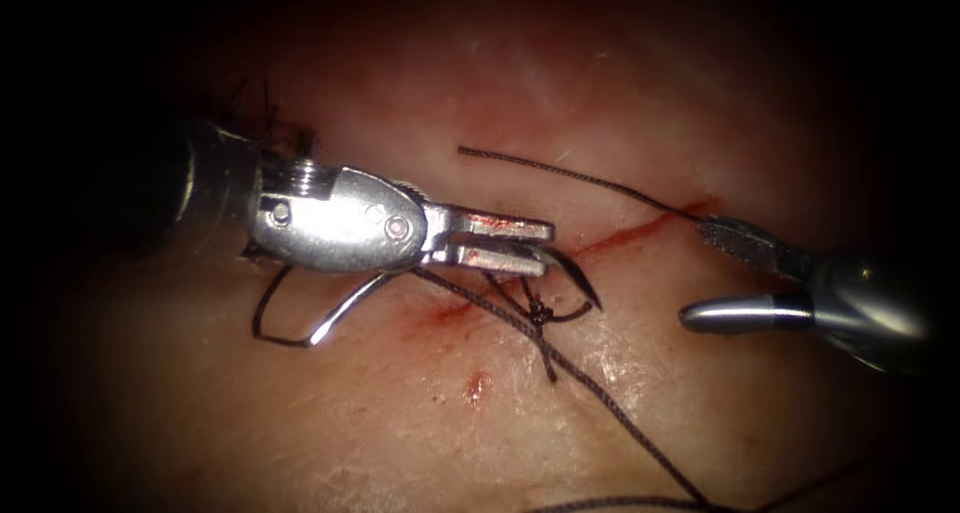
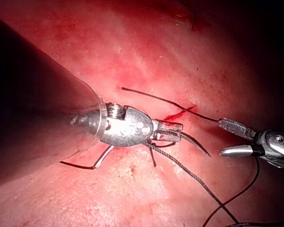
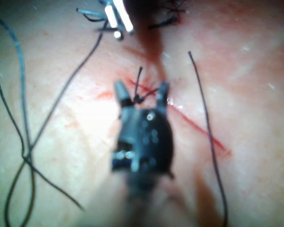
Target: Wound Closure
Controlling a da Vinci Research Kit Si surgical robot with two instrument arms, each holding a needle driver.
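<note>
My left tool point(image 1: 548, 250) reaches in from the left over the cut point(image 1: 630, 235), its jaws shut on the curved needle point(image 1: 345, 313) along its front half. The needle is out of the tissue: its dark tip hangs just past the jaws, above a knot point(image 1: 540, 313) on the cut, and its thread end points left. Seen from the left wrist, the same tool point(image 2: 181, 131) holds the needle point(image 2: 199, 144). My right tool point(image 1: 692, 271) stands open on the right, holding nothing. Its upper jaw lies over a long thread. The right wrist view has these jaws point(image 3: 142, 92) spread over the knot point(image 3: 139, 99).
A long thread point(image 1: 620, 413) runs from under the left tool, past the knot, down to the lower right. From the needle's end a thin loop point(image 1: 262, 313) curls back under the left tool. Dark cut thread ends of older stitches point(image 1: 270, 123) stick up at the far left. Red fluid point(image 1: 476, 385) spots the tissue.
</note>
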